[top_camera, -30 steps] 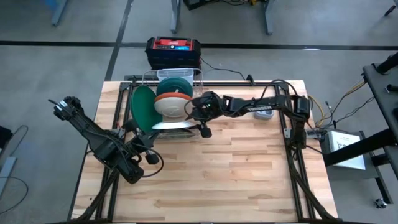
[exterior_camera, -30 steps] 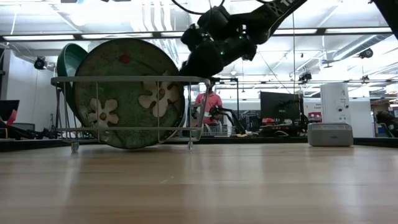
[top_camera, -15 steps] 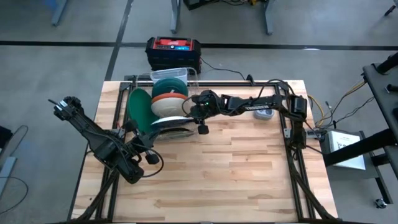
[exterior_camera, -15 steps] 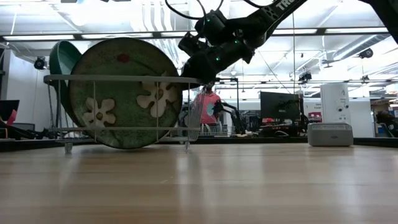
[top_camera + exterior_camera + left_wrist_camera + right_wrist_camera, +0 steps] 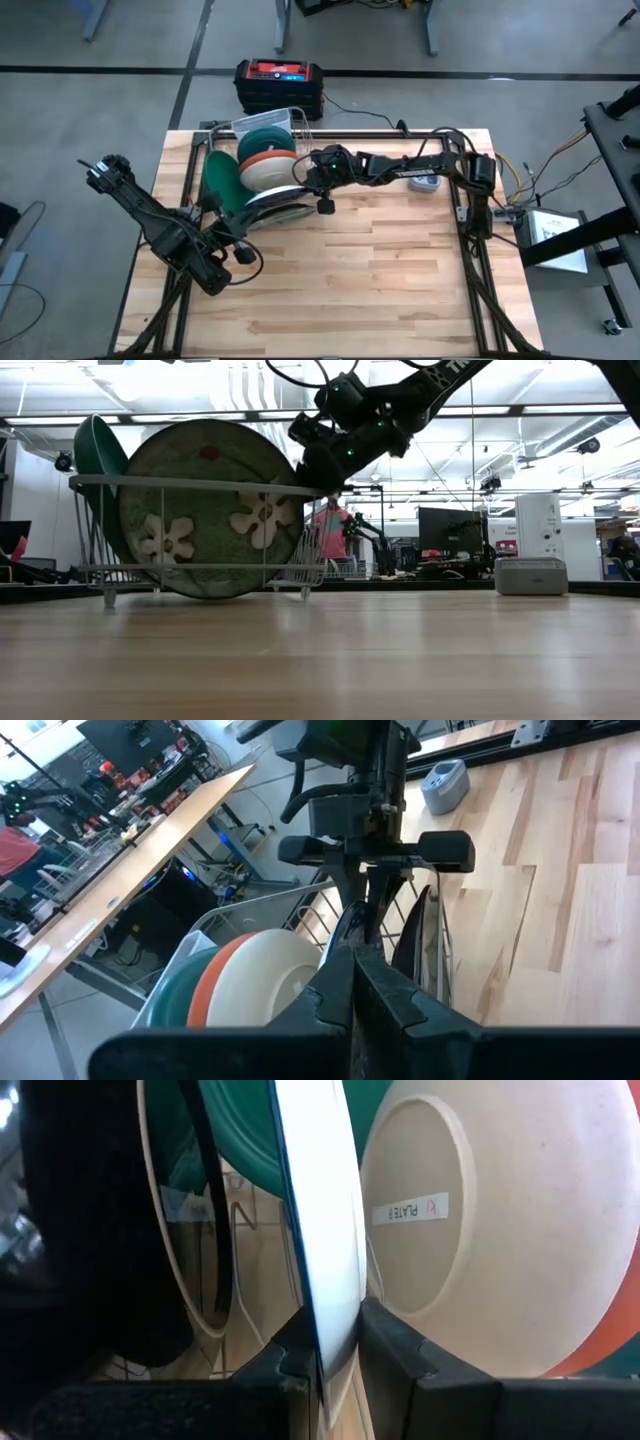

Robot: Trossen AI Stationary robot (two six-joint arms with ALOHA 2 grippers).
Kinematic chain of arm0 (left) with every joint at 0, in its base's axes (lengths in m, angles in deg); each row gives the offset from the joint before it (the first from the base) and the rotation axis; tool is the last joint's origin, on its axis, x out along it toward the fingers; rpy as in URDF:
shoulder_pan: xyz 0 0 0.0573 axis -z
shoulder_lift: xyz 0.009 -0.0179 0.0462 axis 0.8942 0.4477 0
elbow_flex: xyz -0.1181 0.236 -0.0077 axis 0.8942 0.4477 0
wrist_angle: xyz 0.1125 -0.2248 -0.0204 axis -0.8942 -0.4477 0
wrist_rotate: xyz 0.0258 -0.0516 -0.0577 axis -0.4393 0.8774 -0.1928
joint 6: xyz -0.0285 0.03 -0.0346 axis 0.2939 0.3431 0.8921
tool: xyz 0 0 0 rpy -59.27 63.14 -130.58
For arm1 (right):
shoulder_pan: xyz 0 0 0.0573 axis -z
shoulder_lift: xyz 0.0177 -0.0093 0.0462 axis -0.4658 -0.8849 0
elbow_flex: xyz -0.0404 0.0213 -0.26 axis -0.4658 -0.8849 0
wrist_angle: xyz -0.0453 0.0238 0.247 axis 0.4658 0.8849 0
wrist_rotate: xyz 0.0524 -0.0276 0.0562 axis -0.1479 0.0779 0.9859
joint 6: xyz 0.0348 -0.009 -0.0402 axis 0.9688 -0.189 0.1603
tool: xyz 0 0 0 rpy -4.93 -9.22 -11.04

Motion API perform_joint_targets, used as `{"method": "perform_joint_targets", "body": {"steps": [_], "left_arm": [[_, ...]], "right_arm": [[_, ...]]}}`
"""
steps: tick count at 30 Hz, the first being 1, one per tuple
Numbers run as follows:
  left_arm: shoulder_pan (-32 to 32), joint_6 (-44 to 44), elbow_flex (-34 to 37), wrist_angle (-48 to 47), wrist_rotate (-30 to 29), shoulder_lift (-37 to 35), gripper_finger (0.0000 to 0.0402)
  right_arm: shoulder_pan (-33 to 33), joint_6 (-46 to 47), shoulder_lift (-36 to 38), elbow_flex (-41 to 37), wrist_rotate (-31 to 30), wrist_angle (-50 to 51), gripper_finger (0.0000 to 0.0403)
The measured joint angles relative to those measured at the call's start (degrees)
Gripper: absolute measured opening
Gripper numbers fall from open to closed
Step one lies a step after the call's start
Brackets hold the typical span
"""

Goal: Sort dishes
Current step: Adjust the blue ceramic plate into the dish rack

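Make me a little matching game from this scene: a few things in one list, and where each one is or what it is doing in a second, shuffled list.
Things:
1. right claw
2. left claw
3. flowered green plate
4. small grey device

Places or states:
A. lying flat on the table near the right arm's base
B. standing on edge in the wire rack
C. shut, empty, high at the table's left side
D. clamped on a thin white plate's rim

Pairs: 1-D, 2-C, 3-B, 4-A
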Motion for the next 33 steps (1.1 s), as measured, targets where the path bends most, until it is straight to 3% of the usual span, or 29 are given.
{"method": "perform_joint_targets", "body": {"steps": [26,33], "left_arm": [[0.0,-0.3,0.0,-0.2,1.0,0.0,0.0],[0.0,-0.2,0.0,-0.4,1.8,0.0,0.0]], "right_arm": [[-0.4,3.7,2.3,2.3,-0.4,-0.5,0.0042],[-0.3,3.0,2.4,3.5,-1.1,-0.7,0.0016]]}}
